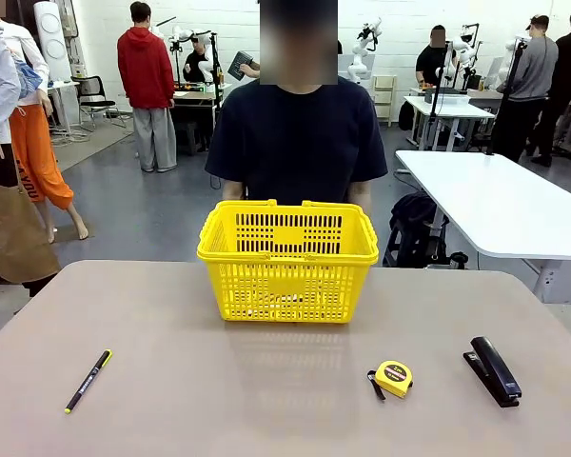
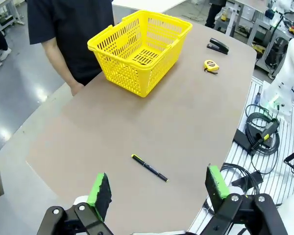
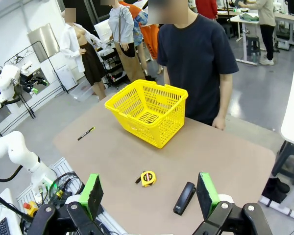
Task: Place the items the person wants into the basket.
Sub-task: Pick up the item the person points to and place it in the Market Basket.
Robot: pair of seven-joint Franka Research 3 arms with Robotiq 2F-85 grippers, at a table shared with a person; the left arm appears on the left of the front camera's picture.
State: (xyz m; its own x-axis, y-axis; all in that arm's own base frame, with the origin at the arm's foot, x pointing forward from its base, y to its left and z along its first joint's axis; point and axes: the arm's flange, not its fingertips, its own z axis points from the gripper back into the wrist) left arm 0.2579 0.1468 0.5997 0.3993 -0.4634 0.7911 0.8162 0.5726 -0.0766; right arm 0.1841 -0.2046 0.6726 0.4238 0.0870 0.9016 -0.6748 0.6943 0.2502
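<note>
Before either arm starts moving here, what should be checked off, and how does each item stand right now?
1. left gripper open and empty: ok.
2. right gripper open and empty: ok.
3. basket upright, handles folded down, top open: ok.
4. tape measure lying free, apart from the stapler: ok.
5. which item the person wants: cannot tell; the hand hangs at the edge of the table, pointing at nothing.
6. pen well away from the tape measure: ok.
</note>
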